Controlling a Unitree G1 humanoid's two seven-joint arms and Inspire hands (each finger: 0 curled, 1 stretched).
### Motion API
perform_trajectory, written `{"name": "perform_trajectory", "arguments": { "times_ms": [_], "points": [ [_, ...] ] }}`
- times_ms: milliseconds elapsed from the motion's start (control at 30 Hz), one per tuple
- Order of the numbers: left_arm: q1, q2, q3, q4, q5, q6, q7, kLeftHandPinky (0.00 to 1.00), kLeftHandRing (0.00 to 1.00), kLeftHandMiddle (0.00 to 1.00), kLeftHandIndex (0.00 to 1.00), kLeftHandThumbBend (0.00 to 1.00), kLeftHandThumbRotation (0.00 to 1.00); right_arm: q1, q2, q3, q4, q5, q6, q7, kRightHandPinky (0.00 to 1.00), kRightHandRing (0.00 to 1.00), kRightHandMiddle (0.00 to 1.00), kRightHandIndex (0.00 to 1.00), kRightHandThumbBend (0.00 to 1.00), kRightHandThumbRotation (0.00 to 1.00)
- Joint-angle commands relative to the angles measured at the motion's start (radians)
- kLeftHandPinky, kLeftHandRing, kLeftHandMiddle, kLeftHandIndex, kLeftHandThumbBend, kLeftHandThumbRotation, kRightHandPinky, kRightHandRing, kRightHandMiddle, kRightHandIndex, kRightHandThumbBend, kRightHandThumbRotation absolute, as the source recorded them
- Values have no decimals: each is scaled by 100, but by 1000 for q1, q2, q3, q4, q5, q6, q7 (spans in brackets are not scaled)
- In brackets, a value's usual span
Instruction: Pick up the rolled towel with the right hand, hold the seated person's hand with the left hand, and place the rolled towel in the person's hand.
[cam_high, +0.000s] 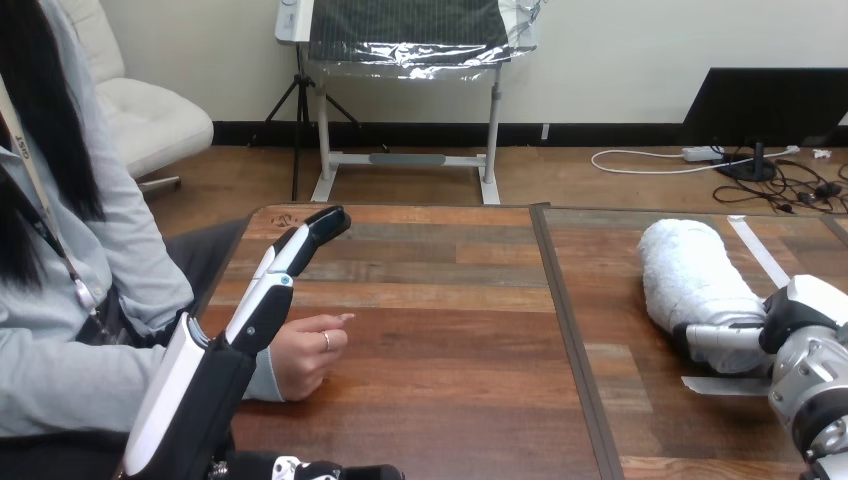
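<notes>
The right hand (795, 312) sits at the near right of the tabletop (450, 300), tight against the near end of the rolled towel (690, 275). One of its fingers (720, 335) reaches leftward across that end and is closing over the cloth. The rest of its fingers are hidden behind the roll. The towel is white and thick. It lies flat on the wood on the right half of the tabletop, its length running away from the hand toward the far edge and leaning a little to the left. A pale tape strip (725, 385) lies on the wood just below the near end. A second pale strip (757, 250) runs beside the towel's far right side. A dark seam (565, 330) splits the tabletop from front to back, and the towel and right hand are both to its right. Well apart from them, on the other side of the seam, the left hand (222, 365) rises from the near left corner. Its fingers (300, 245) are straight and together, pointing up and to the right toward the far left edge, and they close on nothing. The person's hand (305, 355) rests on the wood just to the right of this hand's palm. It is loosely curled with one finger pointing right. The robot's palm overlaps the person's wrist in the view, and whether the two touch cannot be told. The towel is far from the person's hand, across the seam.
</notes>
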Motion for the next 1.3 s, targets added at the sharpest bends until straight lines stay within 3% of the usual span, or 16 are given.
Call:
{"name": "perform_trajectory", "arguments": {
  "times_ms": [0,200,567,800,900,1100,1267],
  "points": [
    [-39,2,-7,-23,-33,-18,-4,100,95,94,95,100,57,-12,30,-25,-14,26,-35,-36,17,43,61,68,94,7],
    [-38,-3,-7,-20,-35,-19,-10,100,95,94,95,100,56,-7,29,-50,-16,54,-58,-67,20,43,60,65,90,2],
    [-45,-20,-13,-6,-35,-25,-8,100,96,93,94,100,56,-8,24,-41,-14,43,-72,-88,26,43,57,68,80,0],
    [-47,-14,-16,-8,-30,-19,-17,100,97,94,94,100,56,-5,21,-51,-16,52,-106,-118,31,45,56,64,84,0],
    [-49,-7,-26,-3,-46,-17,-26,100,99,95,95,100,55,-2,22,-42,-18,42,-127,-159,33,47,56,60,87,0],
    [-47,-19,-18,-7,-31,-7,-23,100,99,94,94,100,55,-3,24,-63,-21,65,-171,-179,38,52,58,55,84,0],
    [-48,-26,-18,-3,-30,-8,-21,100,98,93,93,100,57,5,24,-87,-25,84,-239,-222,43,55,58,52,85,0]
  ]
}}
